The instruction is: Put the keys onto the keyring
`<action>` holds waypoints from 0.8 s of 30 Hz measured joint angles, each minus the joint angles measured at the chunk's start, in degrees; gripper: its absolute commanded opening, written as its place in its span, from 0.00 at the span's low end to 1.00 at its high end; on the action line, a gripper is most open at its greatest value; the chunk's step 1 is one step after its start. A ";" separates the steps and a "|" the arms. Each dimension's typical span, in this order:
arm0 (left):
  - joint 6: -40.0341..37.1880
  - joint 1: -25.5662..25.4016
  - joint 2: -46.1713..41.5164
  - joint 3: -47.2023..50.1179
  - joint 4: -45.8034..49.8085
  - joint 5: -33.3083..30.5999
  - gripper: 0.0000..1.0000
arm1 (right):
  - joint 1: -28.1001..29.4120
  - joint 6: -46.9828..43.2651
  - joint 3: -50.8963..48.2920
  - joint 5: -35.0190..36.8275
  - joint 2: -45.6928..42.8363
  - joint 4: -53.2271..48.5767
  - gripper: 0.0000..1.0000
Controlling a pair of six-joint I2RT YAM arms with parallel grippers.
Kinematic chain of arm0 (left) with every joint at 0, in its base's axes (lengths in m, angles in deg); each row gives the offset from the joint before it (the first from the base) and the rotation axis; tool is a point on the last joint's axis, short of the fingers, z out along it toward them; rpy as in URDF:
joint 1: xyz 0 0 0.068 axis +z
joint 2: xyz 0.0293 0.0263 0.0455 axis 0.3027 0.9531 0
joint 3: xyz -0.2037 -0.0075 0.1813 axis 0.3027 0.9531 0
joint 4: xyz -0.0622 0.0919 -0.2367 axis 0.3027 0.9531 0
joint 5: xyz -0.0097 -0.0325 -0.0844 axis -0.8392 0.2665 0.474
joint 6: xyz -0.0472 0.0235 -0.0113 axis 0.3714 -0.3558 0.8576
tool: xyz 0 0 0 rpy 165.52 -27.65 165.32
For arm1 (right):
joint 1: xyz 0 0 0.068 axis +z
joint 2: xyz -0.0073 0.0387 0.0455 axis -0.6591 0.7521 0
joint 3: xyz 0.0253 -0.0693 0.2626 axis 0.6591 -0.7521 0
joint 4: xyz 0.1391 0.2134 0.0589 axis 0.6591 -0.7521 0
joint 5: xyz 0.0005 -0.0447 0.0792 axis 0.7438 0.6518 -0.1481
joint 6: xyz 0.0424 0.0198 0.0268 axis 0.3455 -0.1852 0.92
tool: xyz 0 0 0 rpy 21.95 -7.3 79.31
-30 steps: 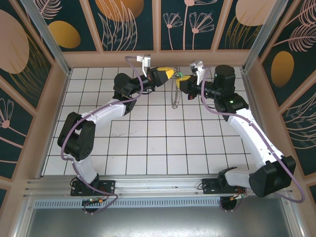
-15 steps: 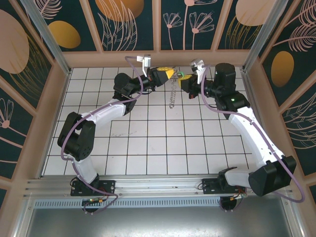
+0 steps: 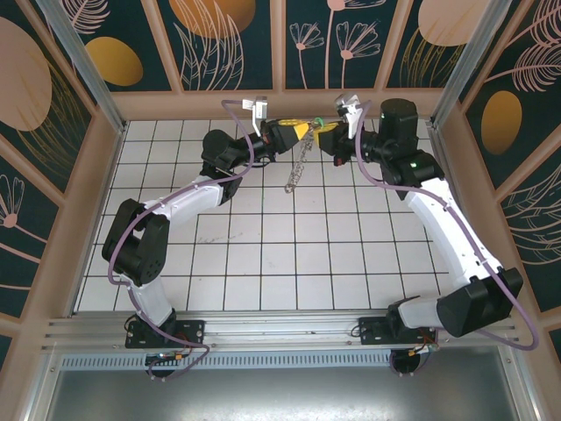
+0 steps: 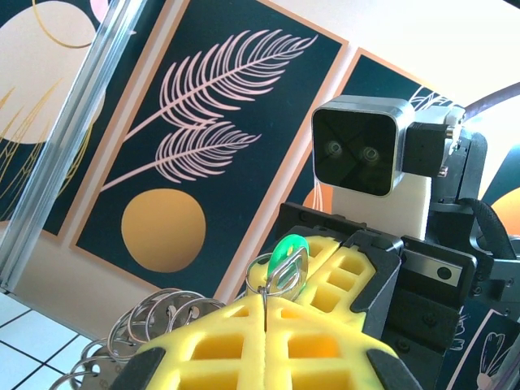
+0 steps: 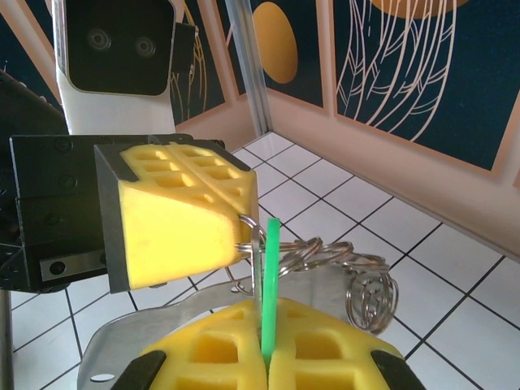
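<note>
Your left pincer (image 3: 300,132) is clenched on the thin grey wire of the keyring (image 3: 296,167), held up over the far rows of white tiles on the tabletop (image 3: 263,263). In the left wrist view its yellow foam pads (image 4: 211,341) are pressed together, and the wire rises out of the seam between them. Coils of silvery rings (image 4: 146,325) bunch just to the left of the pads.

Your right pincer (image 3: 333,133) meets the left one nose to nose. It is clenched on the green key (image 5: 269,276), which stands edge-on out of the seam of its own yellow pads (image 5: 325,357). Seen from the left wrist, the key's green head sits against a small wire loop (image 4: 280,272) just above your left pads. From overhead, the keyring's fringe of silvery pieces hangs slantwise, down and to the left, below the two pincers.
</note>
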 measured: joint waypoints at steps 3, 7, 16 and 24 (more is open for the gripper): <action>0.00 0.04 0.00 0.00 0.02 0.00 0.00 | 0.04 -0.33 0.11 0.04 0.17 -0.24 0.00; 0.00 0.04 0.00 -0.02 0.07 -0.02 0.00 | 0.02 -0.39 -0.59 0.39 -0.13 0.02 0.00; 0.00 0.04 0.00 0.00 0.28 0.13 0.00 | -0.24 -0.15 -5.31 1.51 -2.75 0.33 0.00; 0.00 0.04 0.00 0.00 0.28 0.13 0.00 | -0.24 0.07 -5.77 1.49 -2.82 0.85 0.00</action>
